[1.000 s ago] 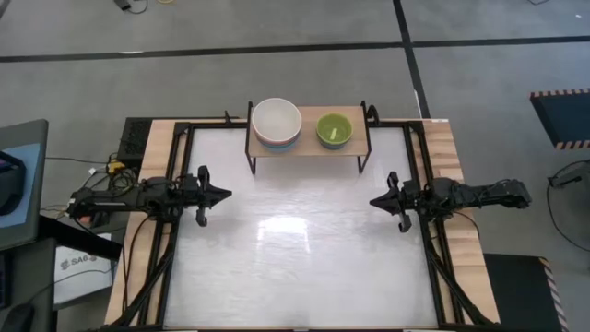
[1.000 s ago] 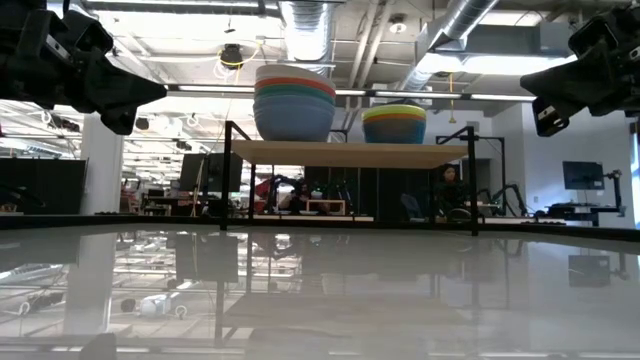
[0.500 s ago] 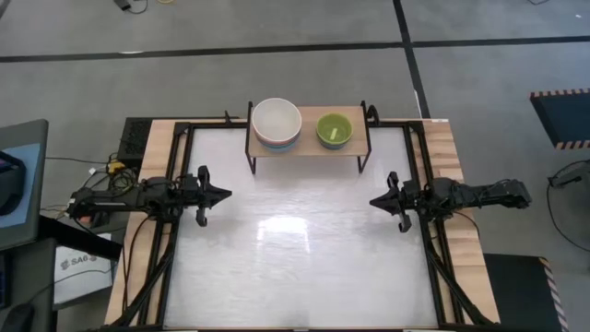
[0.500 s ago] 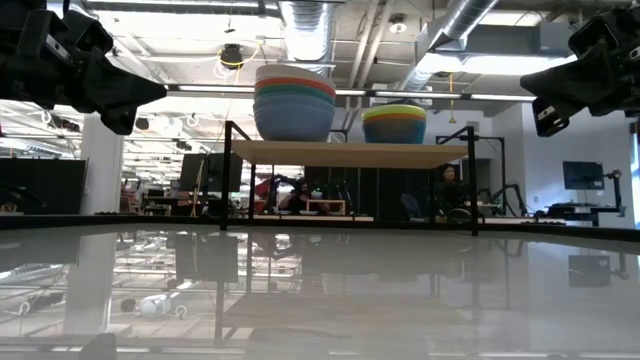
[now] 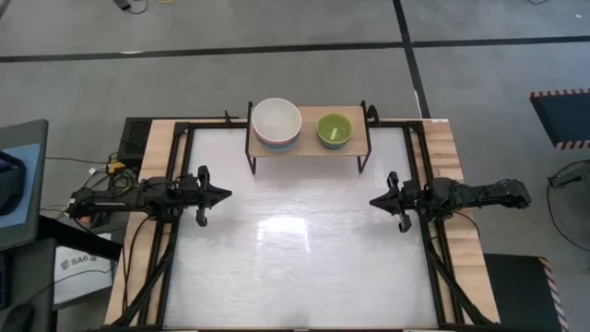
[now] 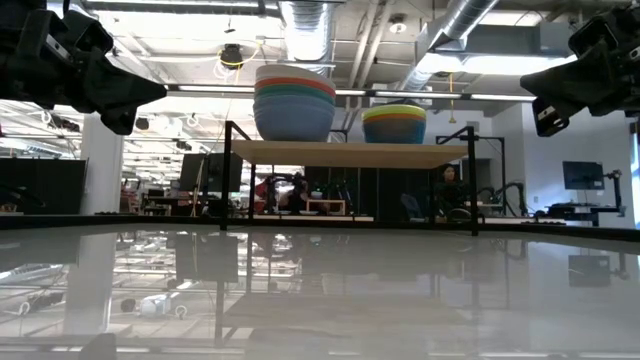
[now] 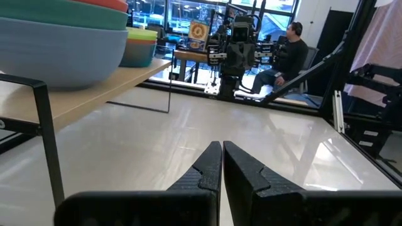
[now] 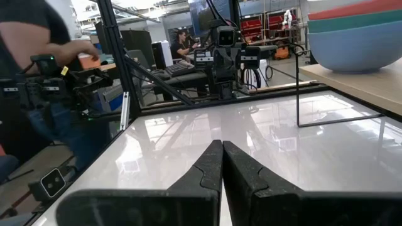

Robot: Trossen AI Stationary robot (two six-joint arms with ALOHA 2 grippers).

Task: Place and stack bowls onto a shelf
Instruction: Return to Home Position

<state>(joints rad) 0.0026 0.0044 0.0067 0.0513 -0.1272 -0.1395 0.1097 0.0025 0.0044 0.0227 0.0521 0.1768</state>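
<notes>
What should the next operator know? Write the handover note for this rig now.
Left gripper: shut, empty, at the left side of the table.
Right gripper: shut, empty, at the table's right side.
Shelf: holds two stacks side by side. The big stack has the white bowl on top, and the small stack has the green bowl on top.
Done: every bowl in view is stacked on the shelf.
Left: no stacking that I can see; both arms sit clear of the shelf.
</notes>
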